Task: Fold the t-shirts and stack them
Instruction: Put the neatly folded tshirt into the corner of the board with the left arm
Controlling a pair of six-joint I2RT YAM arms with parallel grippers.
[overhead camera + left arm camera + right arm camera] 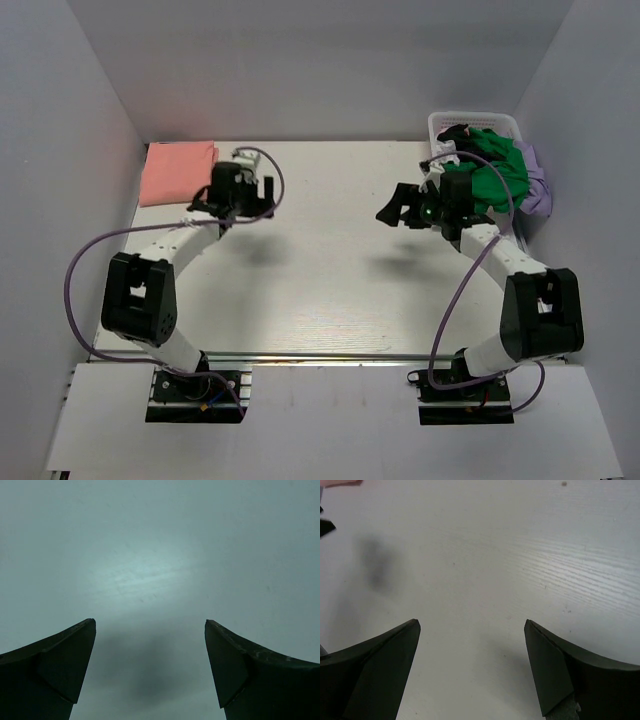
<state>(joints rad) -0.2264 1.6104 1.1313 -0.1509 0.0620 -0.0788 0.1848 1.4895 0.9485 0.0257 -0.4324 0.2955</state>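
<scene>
Salmon-pink t-shirt [178, 172] folded flat, far left, long axis left-right.

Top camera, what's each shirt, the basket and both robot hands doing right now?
White plastic lattice basket: upright, far right corner, holding shirts.
Salmon-pink cloth t-shirt: folded flat, far left corner of the table.
Bright green cloth t-shirt: crumpled, spilling over the basket's front.
Lilac cloth t-shirt: crumpled, hanging over the basket's right side.
Dark cloth: bunched in the basket.
Left hand: open, holding nothing.
Right hand: open, holding nothing.
</scene>
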